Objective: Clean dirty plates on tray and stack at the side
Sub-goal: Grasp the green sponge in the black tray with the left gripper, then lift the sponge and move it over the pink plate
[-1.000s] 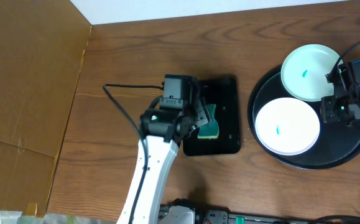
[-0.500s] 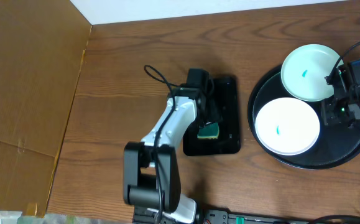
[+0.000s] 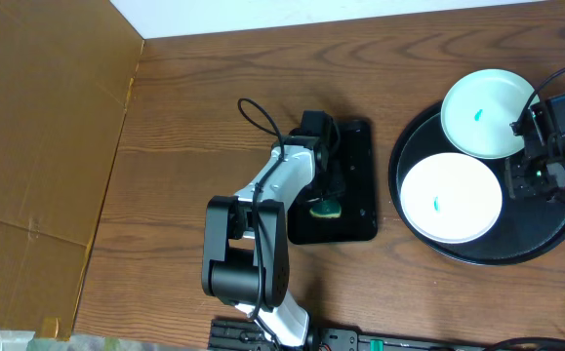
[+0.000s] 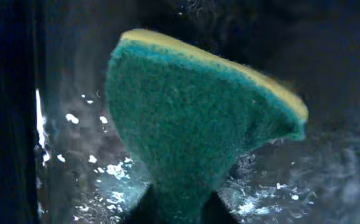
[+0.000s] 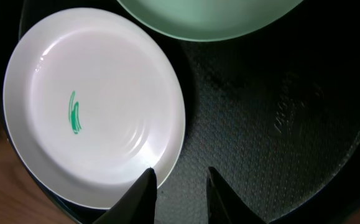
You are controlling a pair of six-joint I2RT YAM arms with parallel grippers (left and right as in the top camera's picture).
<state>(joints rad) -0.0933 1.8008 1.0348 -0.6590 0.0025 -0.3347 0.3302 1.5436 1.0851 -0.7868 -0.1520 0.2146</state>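
Observation:
The round black tray (image 3: 545, 229) lies at the right with two plates on it. A pale mint plate (image 3: 487, 112) sits at its far side and overhangs the rim. A white plate (image 3: 451, 198) with a small teal smear lies at its left. My right gripper (image 3: 508, 180) hovers at the white plate's right edge. In the right wrist view it (image 5: 181, 171) is open, one finger over the white plate's (image 5: 99, 118) rim, the other over bare tray (image 5: 273, 124). My left gripper (image 3: 323, 195) is shut on a green and yellow sponge (image 4: 192, 112), pinched between its jaws.
The sponge (image 3: 326, 208) is over a small black rectangular tray (image 3: 355, 146) at the table's middle, whose surface is wet (image 4: 86, 149). A brown cardboard sheet (image 3: 38, 146) covers the left side. A white wall strip (image 3: 360, 15) borders the far edge.
My left gripper has closed on the sponge, which now looks squeezed and narrower, and the left arm has swung upright beside the small tray. The right arm and both plates have not moved.

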